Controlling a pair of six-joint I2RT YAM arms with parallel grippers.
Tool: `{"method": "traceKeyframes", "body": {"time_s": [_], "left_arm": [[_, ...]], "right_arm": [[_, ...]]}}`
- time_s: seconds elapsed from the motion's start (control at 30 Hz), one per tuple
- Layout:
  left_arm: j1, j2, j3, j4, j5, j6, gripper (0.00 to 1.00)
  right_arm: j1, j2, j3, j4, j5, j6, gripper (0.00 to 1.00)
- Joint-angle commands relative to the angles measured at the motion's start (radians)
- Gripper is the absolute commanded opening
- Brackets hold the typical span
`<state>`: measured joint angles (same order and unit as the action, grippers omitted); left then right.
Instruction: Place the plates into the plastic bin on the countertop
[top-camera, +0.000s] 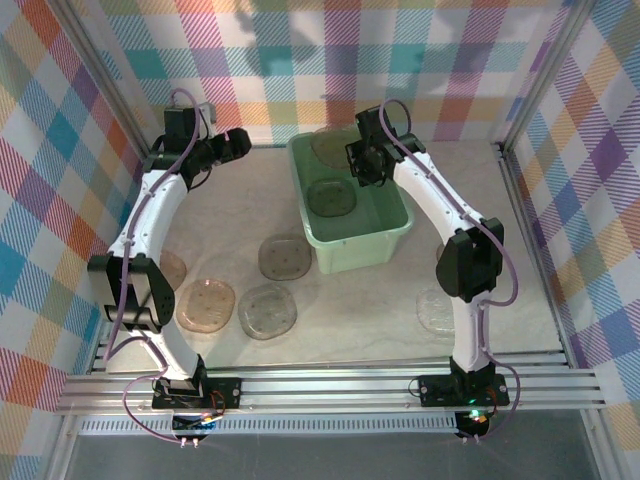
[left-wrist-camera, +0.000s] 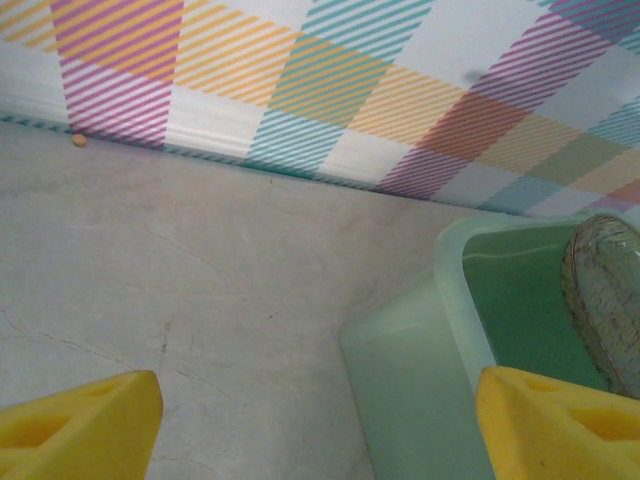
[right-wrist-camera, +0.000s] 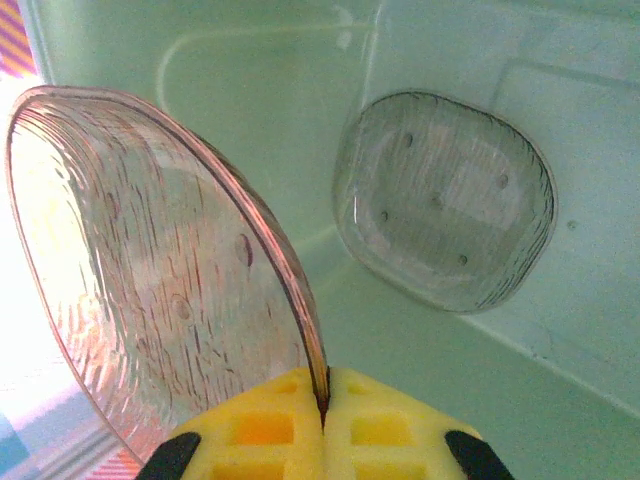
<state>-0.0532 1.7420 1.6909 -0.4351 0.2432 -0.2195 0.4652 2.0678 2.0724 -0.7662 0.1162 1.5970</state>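
Your right claw (right-wrist-camera: 322, 415), extended over the mint-green plastic bin (top-camera: 350, 250), pinches one translucent rounded-square plate (right-wrist-camera: 150, 260); left claw (left-wrist-camera: 320, 428) spread. One plate (top-camera: 330, 197) lies inside, six on the tabletop (top-camera: 380, 310).

Left arm (top-camera: 150, 215) jaws spread wide; right arm (top-camera: 430, 195) jaws clamped.

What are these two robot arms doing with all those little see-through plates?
They are loading plates into a bin. The right gripper is pinching a pinkish plate by its edge, holding it tilted over the far end of the green bin. Another plate already lies on the bin's floor. The left gripper is open and empty above the countertop beside the bin. A few more plates wait on the countertop.
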Motion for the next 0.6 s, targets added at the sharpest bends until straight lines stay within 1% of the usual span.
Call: {"method": "traceKeyframes", "body": {"time_s": [0.0, 0.3, 0.47, 0.57], "left_arm": [[0.016, 0.004, -0.012, 0.010, 0.050, 0.004, 0.81], [0.051, 0.016, 0.003, -0.013, 0.089, 0.005, 0.81], [0.068, 0.000, -0.014, -0.017, 0.100, 0.002, 0.81], [0.070, 0.000, -0.005, -0.031, 0.106, 0.000, 0.81]], "right_arm": [[0.014, 0.027, 0.040, -0.069, 0.054, 0.097, 0.00], [0.051, 0.087, 0.062, -0.074, 0.061, 0.119, 0.00], [0.063, 0.121, 0.073, -0.109, 0.055, 0.149, 0.00], [0.076, 0.136, 0.073, -0.115, 0.086, 0.162, 0.00]]}}
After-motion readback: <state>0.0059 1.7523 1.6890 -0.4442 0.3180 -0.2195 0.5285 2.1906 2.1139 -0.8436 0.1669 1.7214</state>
